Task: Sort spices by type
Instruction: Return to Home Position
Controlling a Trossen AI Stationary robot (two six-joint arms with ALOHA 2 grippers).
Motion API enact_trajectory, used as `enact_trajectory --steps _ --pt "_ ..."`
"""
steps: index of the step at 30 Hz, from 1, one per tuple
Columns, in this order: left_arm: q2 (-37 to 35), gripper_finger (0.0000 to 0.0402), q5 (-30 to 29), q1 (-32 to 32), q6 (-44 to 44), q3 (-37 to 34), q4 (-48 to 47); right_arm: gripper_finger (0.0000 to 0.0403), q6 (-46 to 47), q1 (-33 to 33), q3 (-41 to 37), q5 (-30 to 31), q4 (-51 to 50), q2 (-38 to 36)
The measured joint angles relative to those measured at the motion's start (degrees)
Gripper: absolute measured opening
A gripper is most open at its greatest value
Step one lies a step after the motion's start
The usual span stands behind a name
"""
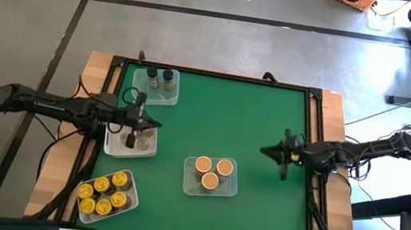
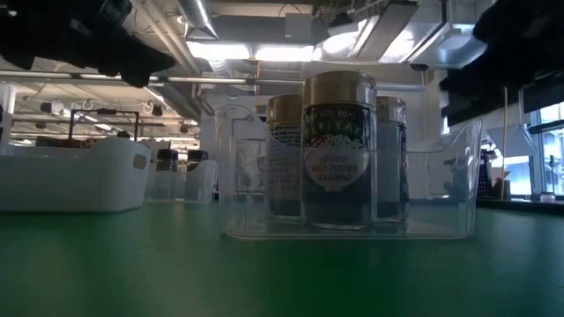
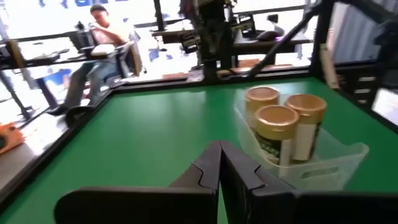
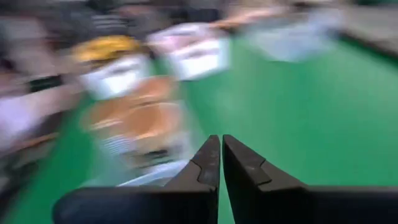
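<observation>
The spices stand in trays on the green table. Two dark-lidded jars (image 1: 159, 76) are in a clear tray at the far left. Several yellow-lidded jars (image 1: 102, 194) fill a tray at the near left. Three orange-tan-lidded jars (image 1: 212, 172) (image 3: 283, 118) stand in a clear tray near the middle. Grey-lidded jars sit in a white tray (image 1: 144, 151), partly under my left arm. My left gripper (image 1: 159, 125) (image 3: 219, 158) is shut above the white tray's right side, holding nothing. My right gripper (image 1: 264, 150) (image 4: 221, 152) is shut and empty at the table's right.
A dark frame (image 1: 312, 130) borders the table, with wooden strips outside it. Bare green surface (image 1: 229, 118) lies between the two grippers and along the far and right sides. Beyond the table a person (image 3: 102, 37) sits at a desk.
</observation>
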Motion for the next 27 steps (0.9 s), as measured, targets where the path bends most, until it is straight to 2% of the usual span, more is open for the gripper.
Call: enact_trajectory --steps 3,5,7,11,17,27 --pt "-0.1 0.0004 2.0 1.0 -0.3 -3.2 3.1 0.0021 -5.4 -4.2 -3.9 -14.9 10.1 -2.7" --pt "-0.5 0.0004 2.0 2.2 -1.7 -5.4 5.1 0.0021 -7.0 -7.5 -5.9 -20.7 13.1 -4.3" --pt "-1.5 0.0002 2.0 3.3 -3.0 -6.7 6.5 0.0021 -8.0 -10.4 -6.4 -23.6 11.3 -5.9" --pt "-5.2 0.0004 2.0 4.5 -4.5 -6.9 3.3 0.0021 -9.3 -13.2 -6.4 -23.5 7.4 -9.4" --pt "-10.2 0.0002 2.0 4.7 -3.7 -6.9 -1.1 0.0021 -9.8 -13.4 -6.5 -20.0 2.7 -14.1" --pt "-16.8 0.0004 2.3 4.7 -1.9 -8.7 -4.7 0.0021 -9.7 -13.4 -13.6 -17.5 6.0 -20.8"
